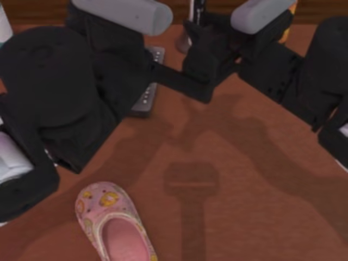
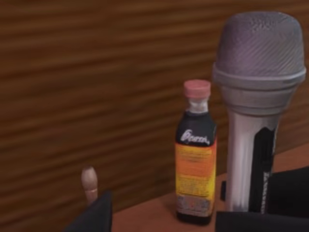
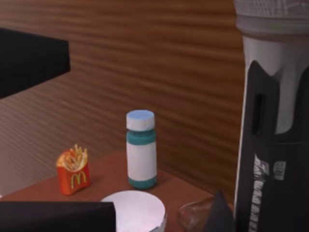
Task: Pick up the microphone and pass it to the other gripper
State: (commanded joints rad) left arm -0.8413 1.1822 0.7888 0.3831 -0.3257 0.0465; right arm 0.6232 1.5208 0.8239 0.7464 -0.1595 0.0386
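Note:
The microphone [image 1: 196, 11] stands upright in the air at the far middle of the table, where both arms meet. In the left wrist view its grey mesh head [image 2: 259, 58] tops a silver and black handle. My right gripper [image 1: 200, 41] reaches in from the right. The handle [image 3: 270, 145] fills the near side of its wrist view, tight against one finger [image 3: 217, 212]. The grip itself is hidden. My left gripper [image 2: 164, 215] is open beside the handle, its fingers apart with only table between them. Its black finger [image 1: 185, 84] reaches under the right gripper.
A dark remote [image 1: 147, 92] lies under the left arm. A pink slipper [image 1: 117, 225] sits at the front left. An orange-labelled bottle [image 2: 195, 159] stands by the back wall. A teal and white bottle [image 3: 141, 150], a fries box [image 3: 73, 169] and a white bowl [image 3: 135, 210] stand on the left.

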